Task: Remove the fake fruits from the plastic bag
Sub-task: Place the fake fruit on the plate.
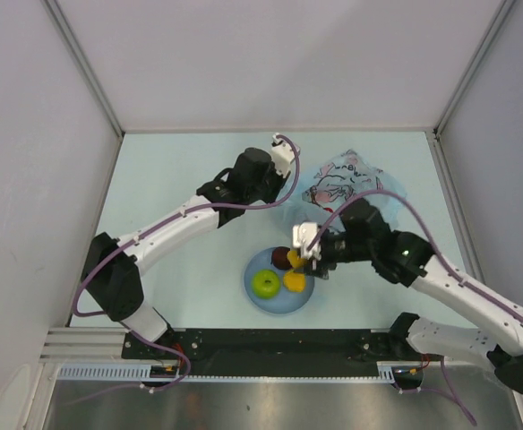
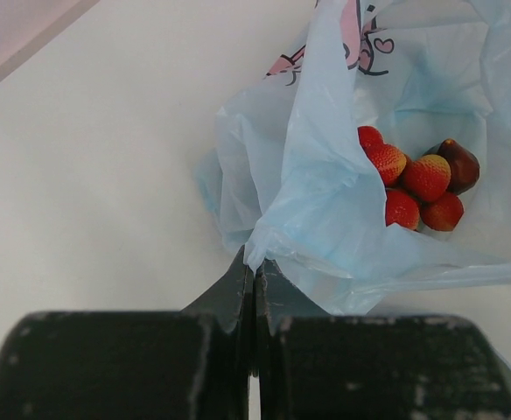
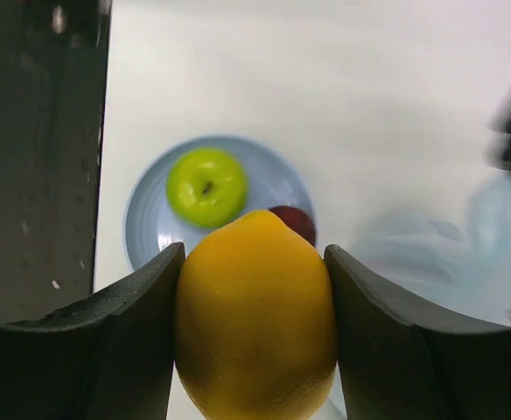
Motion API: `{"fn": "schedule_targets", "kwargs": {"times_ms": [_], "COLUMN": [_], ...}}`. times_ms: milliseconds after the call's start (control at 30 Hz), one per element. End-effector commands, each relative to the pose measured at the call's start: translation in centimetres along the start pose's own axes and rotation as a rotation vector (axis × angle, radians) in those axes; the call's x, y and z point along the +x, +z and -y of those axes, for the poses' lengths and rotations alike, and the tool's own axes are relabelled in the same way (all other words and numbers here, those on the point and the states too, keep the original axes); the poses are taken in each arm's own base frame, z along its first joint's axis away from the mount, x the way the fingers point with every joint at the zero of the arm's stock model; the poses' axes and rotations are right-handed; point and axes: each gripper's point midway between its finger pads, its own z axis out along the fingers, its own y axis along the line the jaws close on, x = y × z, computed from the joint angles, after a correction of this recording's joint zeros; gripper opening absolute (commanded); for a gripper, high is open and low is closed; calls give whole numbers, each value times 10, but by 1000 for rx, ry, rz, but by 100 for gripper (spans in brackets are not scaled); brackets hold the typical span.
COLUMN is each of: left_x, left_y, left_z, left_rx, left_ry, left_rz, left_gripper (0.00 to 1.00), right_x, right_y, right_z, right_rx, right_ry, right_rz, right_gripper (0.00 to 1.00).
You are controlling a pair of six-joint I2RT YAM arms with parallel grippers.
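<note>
My right gripper is shut on the yellow lemon, held high above the round light-blue plate. On the plate lie a green apple, a dark red-purple fruit and a yellow-orange fruit. My left gripper is shut on an edge of the plastic bag and holds its mouth open. Inside the bag are a bunch of small red fruits and a dark fruit.
White walls with metal corner posts enclose the pale table on three sides. The right arm's forearm runs back to the lower right. The black base rail runs along the near edge.
</note>
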Motion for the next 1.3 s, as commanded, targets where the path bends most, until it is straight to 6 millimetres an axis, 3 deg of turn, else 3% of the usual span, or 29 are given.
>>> {"fn": "schedule_targets", "kwargs": {"times_ms": [0, 100, 333, 467, 633, 933, 1000, 1100, 1133, 1267], "left_x": [-22, -18, -9, -9, -9, 6, 9, 11, 11, 8], "left_y": [-18, -22, -26, -25, -24, -28, -28, -28, -28, -31], "left_z": [0, -2, -2, -1, 0, 13, 18, 21, 20, 16], "left_rx": [8, 2, 1, 4, 12, 81, 109, 123, 123, 104], "left_ry": [4, 15, 18, 12, 14, 5, 1, 7, 8, 22], "left_rz": [75, 70, 65, 67, 60, 17, 11, 3, 4, 18], "left_gripper": [0, 0, 0, 0, 0, 0, 0, 0, 0, 0], "right_x": [47, 59, 87, 110, 132, 145, 151, 160, 160, 160], "right_y": [31, 44, 55, 61, 72, 87, 87, 85, 84, 81], "right_z": [-33, -51, -85, -93, -97, -73, -71, -67, -66, -59], "right_rx": [-142, -219, -422, -472, -473, -401, -405, -413, -409, -383], "right_ry": [-292, -361, -459, -488, -524, -566, -568, -583, -585, -585], "right_rz": [-96, -64, -79, -109, -108, -109, -124, -150, -149, -159], "right_gripper": [17, 0, 0, 0, 0, 1, 7, 33, 48, 69]}}
